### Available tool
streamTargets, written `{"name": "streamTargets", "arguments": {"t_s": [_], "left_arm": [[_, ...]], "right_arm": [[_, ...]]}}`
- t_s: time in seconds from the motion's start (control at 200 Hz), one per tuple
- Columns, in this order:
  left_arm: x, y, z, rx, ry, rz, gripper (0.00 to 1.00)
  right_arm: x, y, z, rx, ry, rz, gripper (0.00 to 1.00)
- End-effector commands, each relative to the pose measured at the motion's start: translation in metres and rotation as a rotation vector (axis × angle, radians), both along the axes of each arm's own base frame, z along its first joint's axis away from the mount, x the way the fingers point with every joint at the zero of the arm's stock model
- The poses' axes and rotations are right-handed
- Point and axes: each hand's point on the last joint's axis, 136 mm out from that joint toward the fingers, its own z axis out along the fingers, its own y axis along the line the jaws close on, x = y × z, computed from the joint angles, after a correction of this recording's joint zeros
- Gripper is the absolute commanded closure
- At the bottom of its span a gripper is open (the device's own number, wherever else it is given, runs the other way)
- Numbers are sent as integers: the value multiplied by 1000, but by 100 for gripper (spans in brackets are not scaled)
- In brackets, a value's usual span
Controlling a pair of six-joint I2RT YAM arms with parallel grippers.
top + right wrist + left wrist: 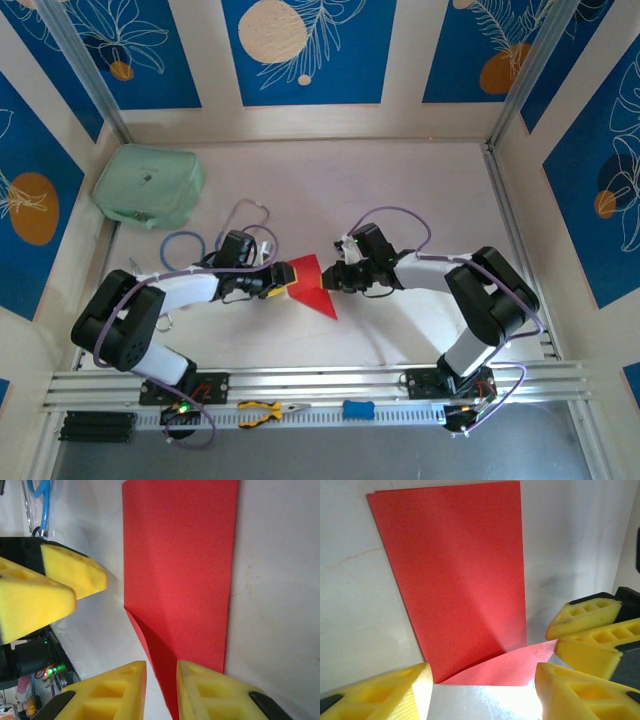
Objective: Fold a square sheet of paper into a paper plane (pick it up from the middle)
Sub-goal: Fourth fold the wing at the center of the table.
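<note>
The left gripper (283, 284) stands about half open over the left edge of the square sheet of paper (312, 285) and grips nothing. In its wrist view the gripper (482, 690) has one yellow finger off each end of the sheet's nearest edge; whether they touch the paper cannot be told.

The right gripper (332, 280) comes at the sheet from the opposite, right side. Its jaws are drawn almost together around a raised corner flap (157, 660) of the sheet. In the right wrist view that flap runs down into the narrow gap of the gripper (161, 672). One finger lies against the paper, and a thin sliver of light shows beside the other. From the left wrist view the flap (505, 670) rises off the bench, and its tip reaches the meeting point of the right gripper's fingers (590, 615).

The sheet (460, 580) is bright red and lies flat on the pale bench (380, 190) apart from that lifted corner, right between the two grippers.

Well to the far left of the sheet sits a mint-green pouch (150, 187). On the near side of the sheet, along the metal rail (320, 385), lie orange-handled pliers (265, 410) and a small blue object (358, 409).
</note>
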Motion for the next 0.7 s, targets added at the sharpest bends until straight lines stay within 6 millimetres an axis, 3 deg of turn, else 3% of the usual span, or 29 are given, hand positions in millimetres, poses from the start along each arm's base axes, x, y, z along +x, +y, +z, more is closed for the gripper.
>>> {"name": "streamTargets", "arguments": {"t_s": [0.0,0.295,0.695], "left_arm": [[2,0,2,-20,8,0,43],[3,5,1,0,6,13,40],[9,-4,5,-44,16,3,36]], "right_arm": [[-4,2,-3,24,23,22,76],[-5,1,7,64,1,22,94],[-7,-8,19,156,-6,3,96]]}}
